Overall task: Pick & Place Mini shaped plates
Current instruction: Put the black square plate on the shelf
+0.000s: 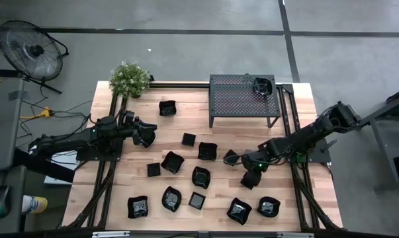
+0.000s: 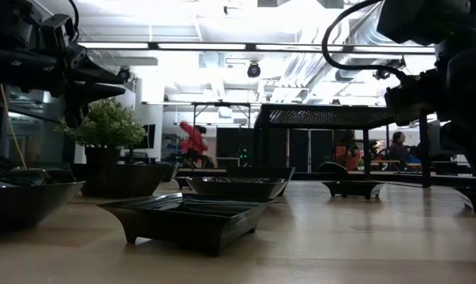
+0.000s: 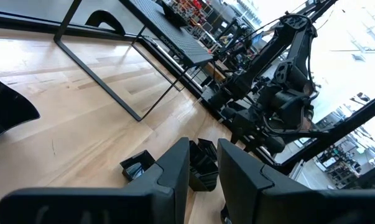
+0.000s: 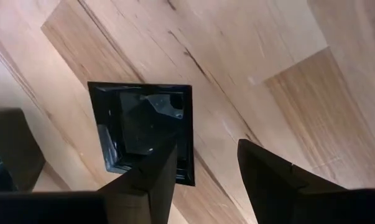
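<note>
The small glossy black dishes (image 1: 172, 161), some square and some wavy-rimmed, are lying scattered across the pale wooden worktop (image 1: 298, 106), most of them from its middle toward six o'clock in the high view. One more dish (image 1: 262, 85) is sitting on the black perforated metal rack (image 1: 239, 99) at about one o'clock.

The right hand (image 1: 251, 179) is hovering low at about four o'clock with its fingers standing partly open and gripping nothing. In the right wrist view a square glossy black dish (image 4: 143, 127) with a raised rim is lying flat on the wood, partly under one finger (image 4: 151, 174) rather than centred between the two.

The left hand (image 1: 145, 137) is hanging above the worktop at about nine o'clock. Its fingers (image 3: 175, 168) are standing slightly apart with nothing between them, and a small square dish (image 3: 136, 165) is lying on the wood beyond them.

A potted green plant (image 1: 130, 79) is standing at eleven o'clock.
</note>
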